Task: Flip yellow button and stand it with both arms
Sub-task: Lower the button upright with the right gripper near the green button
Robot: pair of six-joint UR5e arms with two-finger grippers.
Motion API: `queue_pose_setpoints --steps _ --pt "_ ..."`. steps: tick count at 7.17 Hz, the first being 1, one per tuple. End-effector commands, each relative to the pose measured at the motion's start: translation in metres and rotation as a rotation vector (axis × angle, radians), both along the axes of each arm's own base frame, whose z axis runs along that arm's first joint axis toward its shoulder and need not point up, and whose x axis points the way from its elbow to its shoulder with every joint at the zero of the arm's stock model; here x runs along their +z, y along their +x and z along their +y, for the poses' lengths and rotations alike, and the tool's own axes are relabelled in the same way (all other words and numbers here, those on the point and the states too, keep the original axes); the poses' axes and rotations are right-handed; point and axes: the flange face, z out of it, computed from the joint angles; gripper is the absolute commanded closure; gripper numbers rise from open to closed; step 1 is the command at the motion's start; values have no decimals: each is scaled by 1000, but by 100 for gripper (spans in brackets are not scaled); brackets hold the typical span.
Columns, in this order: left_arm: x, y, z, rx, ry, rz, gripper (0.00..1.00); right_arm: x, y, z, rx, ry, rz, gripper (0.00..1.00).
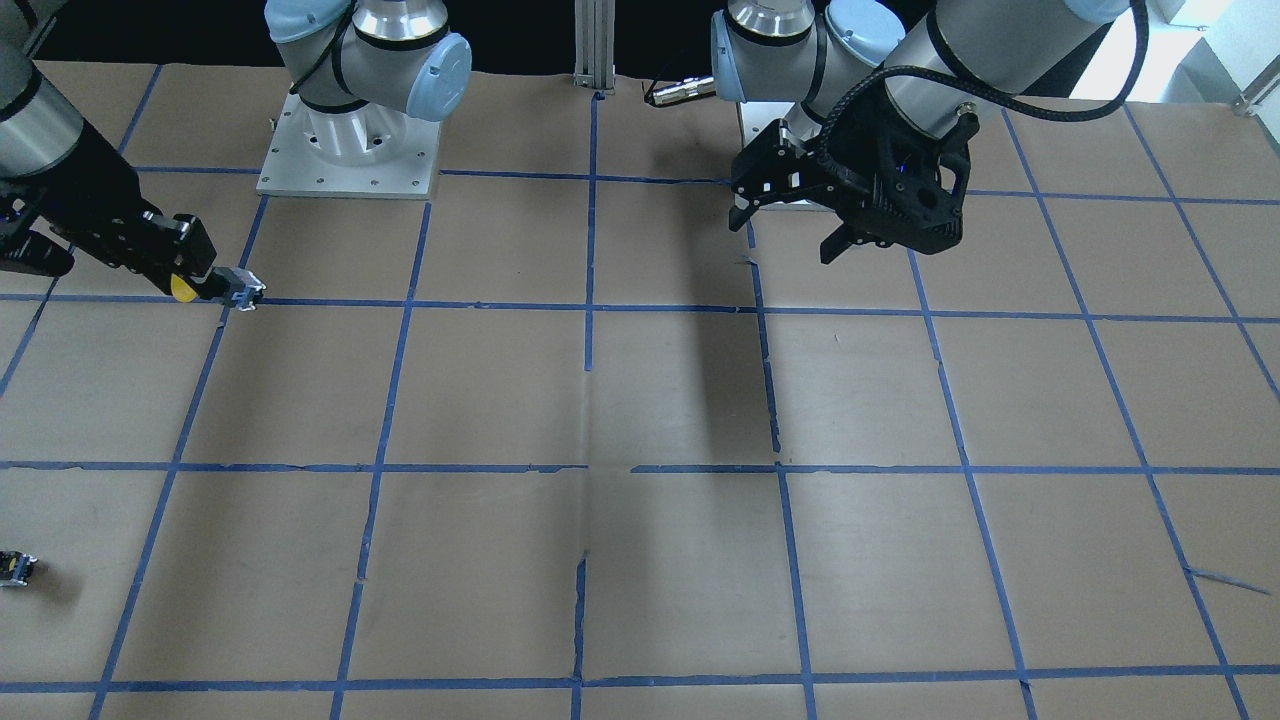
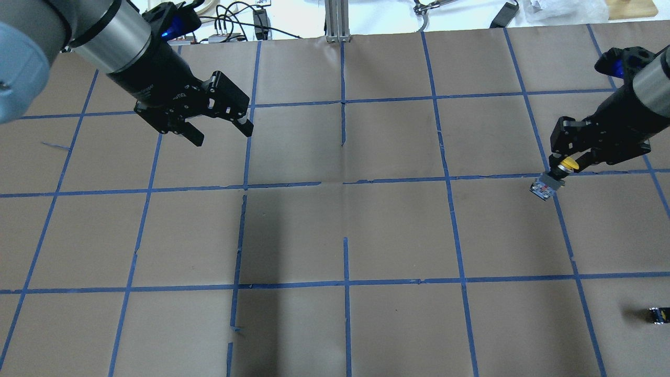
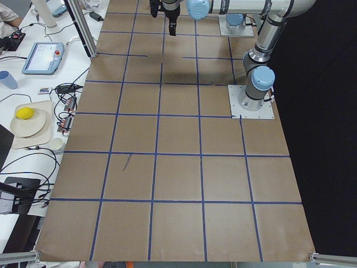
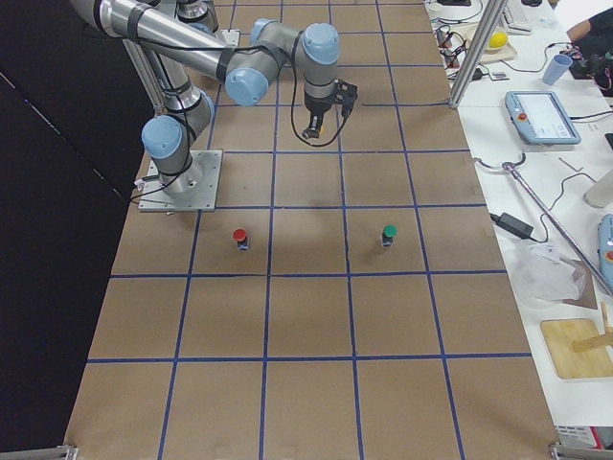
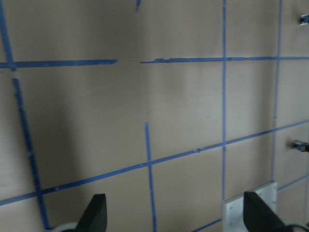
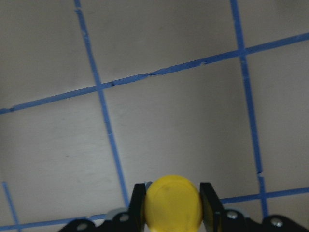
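My right gripper point(image 2: 567, 168) is shut on the yellow button point(image 2: 544, 187) at the table's right side. The fingers clamp its round yellow cap point(image 6: 173, 203). The grey-and-black body sticks out past the fingertips, tilted, high over a blue tape line point(image 1: 241, 290). It does not touch the table. My left gripper point(image 2: 223, 135) is open and empty, held above the far left part of the table, far from the button. Its two fingertips point(image 5: 96, 212) frame bare paper in the left wrist view.
The table is brown paper with a blue tape grid point(image 2: 345, 188). A tiny dark block with a yellow spot point(image 2: 660, 314) lies near the right front edge. A red button point(image 4: 240, 237) and a green button point(image 4: 389, 234) stand upright in the exterior right view.
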Motion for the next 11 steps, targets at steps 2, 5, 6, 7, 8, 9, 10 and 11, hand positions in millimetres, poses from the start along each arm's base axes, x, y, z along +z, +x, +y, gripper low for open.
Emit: queue_pose_setpoints --steps 2,5,6,7,8,9,10,11 --pt "22 -12 -19 -92 -67 -295 1 -45 -76 -1 166 -85 190 90" --pt "20 48 -8 36 -40 -253 1 -80 -115 -2 427 -139 280 91" --pt "11 52 6 48 -38 -254 1 -91 -120 -1 459 -150 302 92" --pt "3 50 6 48 -39 -258 1 -110 -136 5 431 -157 316 92" --pt "6 49 5 74 -42 -247 1 -124 -151 5 473 -192 320 92" --pt "9 51 5 79 -48 -226 1 -133 -165 10 482 -203 295 92" --pt "7 53 4 78 -45 -230 1 -140 -167 12 471 -240 251 91" --pt "8 53 4 81 -47 -235 1 -144 -162 17 472 -243 241 91"
